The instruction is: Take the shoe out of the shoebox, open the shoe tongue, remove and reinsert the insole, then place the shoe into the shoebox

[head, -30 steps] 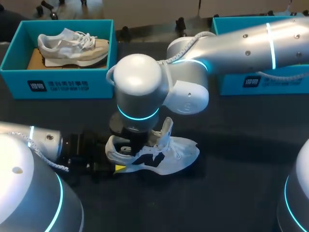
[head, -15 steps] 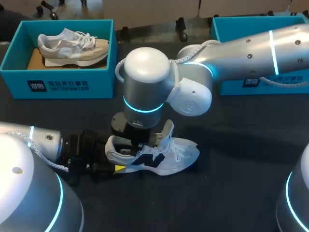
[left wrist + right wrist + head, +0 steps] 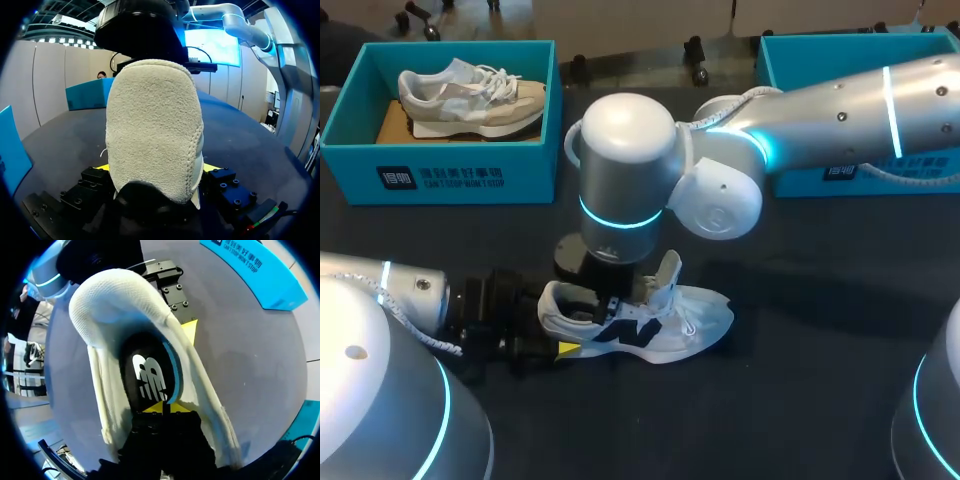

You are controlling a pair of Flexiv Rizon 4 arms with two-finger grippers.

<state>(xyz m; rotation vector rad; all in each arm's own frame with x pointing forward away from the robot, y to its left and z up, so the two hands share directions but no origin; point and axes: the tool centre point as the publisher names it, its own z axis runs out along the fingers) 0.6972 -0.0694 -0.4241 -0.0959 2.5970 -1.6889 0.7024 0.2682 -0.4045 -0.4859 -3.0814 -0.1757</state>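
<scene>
Gripping the heel of the white shoe (image 3: 660,320) from both sides, the left gripper (image 3: 156,170) lies low on the dark table (image 3: 800,380) at the near left. One yellow tip (image 3: 102,167) presses each flank of the fuzzy heel, so the pincer is clamped on the shoe. The left arm (image 3: 380,290) comes in from the near left corner.

The shoe lies out on the table near its middle, sole down, heel toward the left gripper and toe pointing to the right. Its tongue (image 3: 667,268) stands pulled up, away from the opening.

Just beyond the heel, the right arm (image 3: 840,110) reaches across from the far right and bends straight down over the shoe. The right gripper (image 3: 162,407) is inside the shoe's opening. Its yellow tips are drawn together, with only a thin seam between them, and they pinch the near end of the dark insole (image 3: 150,375). The insole carries a white logo and a blue edge, and the rest of it still lies inside the shoe.

Farther back on the left stands an open teal shoebox (image 3: 440,175), well apart from the shoe on the table. A second pale shoe (image 3: 470,95) lies on its side in it. At the far right, partly hidden behind the right arm, stands another teal box (image 3: 800,182).
</scene>
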